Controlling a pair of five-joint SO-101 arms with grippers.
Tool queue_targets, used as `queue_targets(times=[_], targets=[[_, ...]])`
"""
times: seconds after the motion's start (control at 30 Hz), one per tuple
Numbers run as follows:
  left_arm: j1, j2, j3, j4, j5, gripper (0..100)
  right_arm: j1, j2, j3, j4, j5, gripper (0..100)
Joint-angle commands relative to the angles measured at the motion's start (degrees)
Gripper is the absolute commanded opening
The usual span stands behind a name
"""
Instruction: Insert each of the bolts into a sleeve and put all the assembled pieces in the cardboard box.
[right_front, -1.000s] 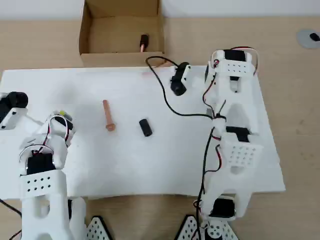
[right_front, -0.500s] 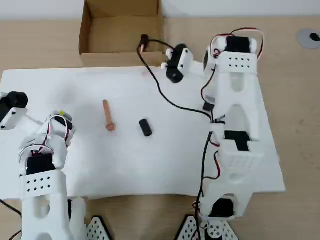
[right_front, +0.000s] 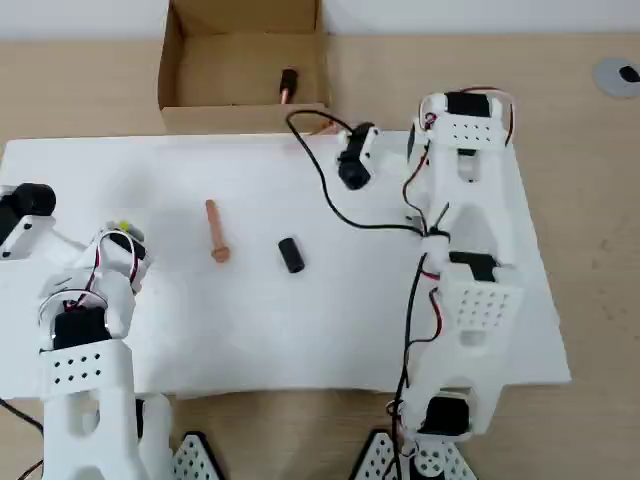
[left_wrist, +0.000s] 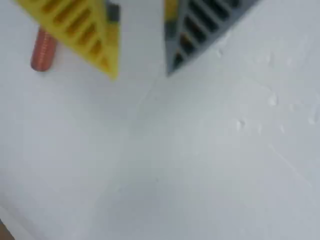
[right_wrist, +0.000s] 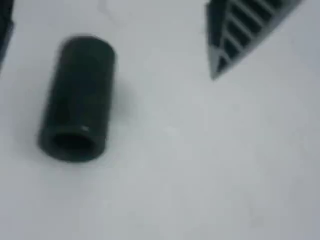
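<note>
A copper bolt (right_front: 215, 232) lies on the white sheet (right_front: 300, 330), head toward the front; its threaded end (left_wrist: 42, 52) shows in the left wrist view beside the yellow finger. A black sleeve (right_front: 290, 254) lies on its side just right of the bolt. My left gripper (left_wrist: 141, 73) hangs low over bare sheet, slightly open, with nothing between its fingers. My right gripper (right_wrist: 110, 60) is open wide above the sheet, and a second black sleeve (right_wrist: 77, 102) lies below it, untouched. One assembled piece (right_front: 288, 83) rests inside the cardboard box (right_front: 172, 60).
The box stands at the back, off the sheet's far edge. The left arm (right_front: 85, 330) sits at the front left, the right arm (right_front: 465, 270) along the right side. A black cable (right_front: 325, 190) loops over the sheet near the right wrist camera (right_front: 355, 160).
The right arm stretched back toward the box half a second ago and has since drawn back to where it was. The left arm, bolt and sleeve have not moved.
</note>
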Motion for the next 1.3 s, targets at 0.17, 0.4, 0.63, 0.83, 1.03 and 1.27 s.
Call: queue_targets(times=[0.17, 0.4, 0.63, 0.83, 1.03, 1.27], targets=[[0.0, -1.1, -0.4, -0.1, -0.4, 8, 2.9, 4.5, -4.0, 0.7, 1.6, 32.2], [0.0, -1.1, -0.4, 0.0, -0.4, 8, 2.5, 6.4, -4.3, 0.5, 2.3, 28.7], [0.0, -1.1, -0.4, 0.0, -0.4, 8, 2.7, 6.2, -4.4, 0.5, 2.0, 2.3], [0.0, -1.2, -0.4, 0.1, -0.4, 8, 2.9, 6.3, -6.4, 0.5, 0.8, 1.5], [0.0, -1.3, -0.4, 0.3, -0.4, 8, 2.6, 6.1, -9.2, 0.8, 0.0, 1.0], [0.0, -1.3, -0.4, 0.2, -0.4, 8, 2.9, 5.8, -10.2, 0.9, 0.4, 5.5]])
